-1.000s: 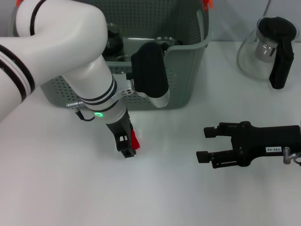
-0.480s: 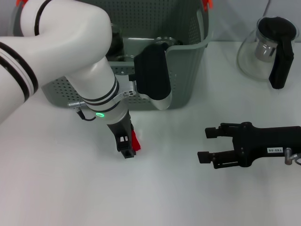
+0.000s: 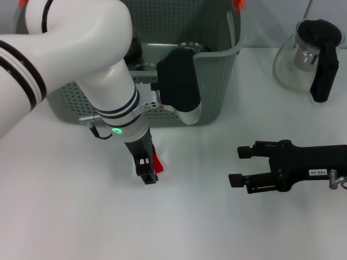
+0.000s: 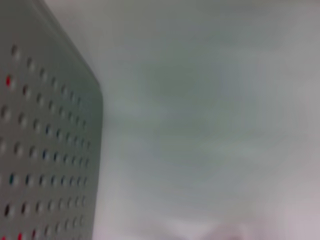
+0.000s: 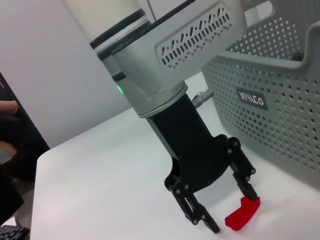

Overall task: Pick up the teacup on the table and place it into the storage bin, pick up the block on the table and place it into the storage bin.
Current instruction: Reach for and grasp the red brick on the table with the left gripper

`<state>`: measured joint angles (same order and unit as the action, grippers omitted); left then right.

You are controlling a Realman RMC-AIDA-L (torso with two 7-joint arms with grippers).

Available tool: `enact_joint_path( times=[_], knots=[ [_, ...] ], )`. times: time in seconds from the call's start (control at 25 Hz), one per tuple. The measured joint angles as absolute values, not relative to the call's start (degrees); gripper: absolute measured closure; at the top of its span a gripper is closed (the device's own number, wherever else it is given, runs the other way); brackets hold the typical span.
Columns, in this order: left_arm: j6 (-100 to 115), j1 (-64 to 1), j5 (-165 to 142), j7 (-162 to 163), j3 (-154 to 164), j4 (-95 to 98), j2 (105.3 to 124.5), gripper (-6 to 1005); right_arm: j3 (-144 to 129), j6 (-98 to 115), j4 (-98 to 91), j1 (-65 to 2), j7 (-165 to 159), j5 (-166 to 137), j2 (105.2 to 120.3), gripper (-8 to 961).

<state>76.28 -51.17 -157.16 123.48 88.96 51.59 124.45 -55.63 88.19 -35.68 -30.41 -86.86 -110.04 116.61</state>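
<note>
- against the picture from a second ago, the left arm has shifted a little toward the right and its wrist sits slightly lower; the right gripper [image 3: 234,164] and the pot [image 3: 312,57] have not moved.
- the left arm comes in from the upper left of the head view, bends across the front of the bin [image 3: 217,70] and points its wrist steeply down at the table [image 3: 70,216].
- the left gripper [image 3: 148,172] hangs tips-down just in front of the bin; in the right wrist view it [image 5: 231,210] is open, fingers spread, with nothing in its grasp.
- the block [image 3: 156,162], red, lies flat on the table near the bin's front wall; in the right wrist view the block [image 5: 242,213] sits right at the tip of one finger [image 5: 247,186], the other finger's tip close to its other end.
- the block is a short bent piece; in the right wrist view its long axis runs across the gripper's opening, one end turned up toward the fingertip. whether the tip touches it i cannot tell.
- the left wrist view shows only the bin's perforated wall and blurred table.
- a glass rim shows inside the bin, partly hidden behind the left arm.
- the right gripper lies low over the table at the right, well apart from the block, pointing left, its fingers open and empty.
- the pot, glass with a black handle, stands at the far right.
</note>
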Motion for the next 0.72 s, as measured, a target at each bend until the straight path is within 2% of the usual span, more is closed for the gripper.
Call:
enact_joint_path(
  times=[0.72],
  knots=[
    [80.08, -55.8, -157.04, 134.92, 85.03, 50.28, 124.35, 297, -55.64, 88.09, -35.68, -30.58, -86.33, -110.04, 116.9, 40]
  ],
)
